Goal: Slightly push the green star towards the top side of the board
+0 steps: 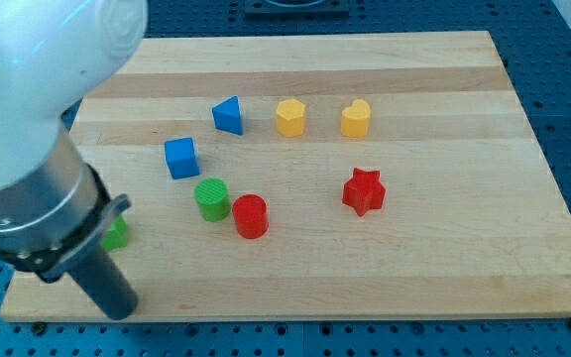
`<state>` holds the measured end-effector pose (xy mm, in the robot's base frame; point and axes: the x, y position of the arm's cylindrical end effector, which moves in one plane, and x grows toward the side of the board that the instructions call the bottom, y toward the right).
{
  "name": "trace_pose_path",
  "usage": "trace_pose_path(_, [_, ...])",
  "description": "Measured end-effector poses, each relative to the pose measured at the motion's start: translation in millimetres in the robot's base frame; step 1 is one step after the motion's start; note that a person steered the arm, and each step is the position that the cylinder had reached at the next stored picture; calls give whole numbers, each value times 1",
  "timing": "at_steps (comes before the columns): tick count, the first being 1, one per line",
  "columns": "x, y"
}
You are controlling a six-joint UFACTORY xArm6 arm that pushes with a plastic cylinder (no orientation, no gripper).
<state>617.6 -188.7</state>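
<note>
Green star (116, 234), lower left of the frame, shows only as a sliver beside the arm's housing, so its shape cannot be confirmed. The rod runs down past it; my tip (119, 309) sits just below the block, probably staged for an upward push. There is no gripper to open or close. Green cylinder (212, 198) and red cylinder (251, 216) stand to the right, touching or nearly so.

My wooden board (444, 278) carries eight blocks. Toward the top edge sit a blue triangle (228, 115), a yellow hexagon (290, 117) and a yellow heart (356, 118). Mid-board lie a blue cube (181, 158), green cylinder (212, 198), red cylinder (251, 216) and red star (364, 191). A green block (117, 235) is half hidden near the left edge.
</note>
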Motion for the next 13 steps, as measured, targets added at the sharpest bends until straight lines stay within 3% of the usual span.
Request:
trace_pose_path(1, [-1,-36])
trace_pose_path(2, [-45,-38])
trace_pose_path(9, [-69,-13])
trace_pose_path(10, [-56,-1])
trace_pose_path(13, [-33,115])
